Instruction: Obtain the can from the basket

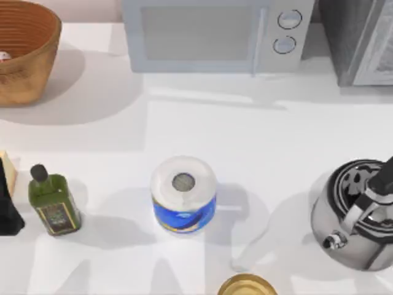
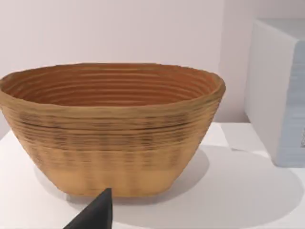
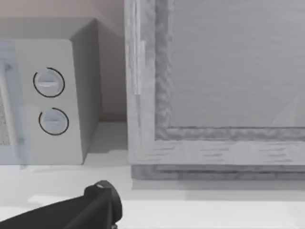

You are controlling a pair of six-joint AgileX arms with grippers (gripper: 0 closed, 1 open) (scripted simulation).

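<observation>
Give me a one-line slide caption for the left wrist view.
Orange-brown woven wicker basket on the white table, seen side-on, a white appliance's corner beside it.

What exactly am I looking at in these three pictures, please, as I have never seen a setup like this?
This is a simulated table scene for two AgileX robot arms. One picture looks down from above; the other two come from cameras on each arm's wrist.

From above, the basket stands at the far left, with a small pale object at its inside edge that may be the can. A microwave sits along the back. Nearer are an olive-green bottle, a paper roll, a metal kettle and a gold disc.

The left wrist camera faces the basket's side, with a dark tip of the left tool below. The right wrist camera faces the microwave's dials and a grey cabinet. Nothing appears held.
</observation>
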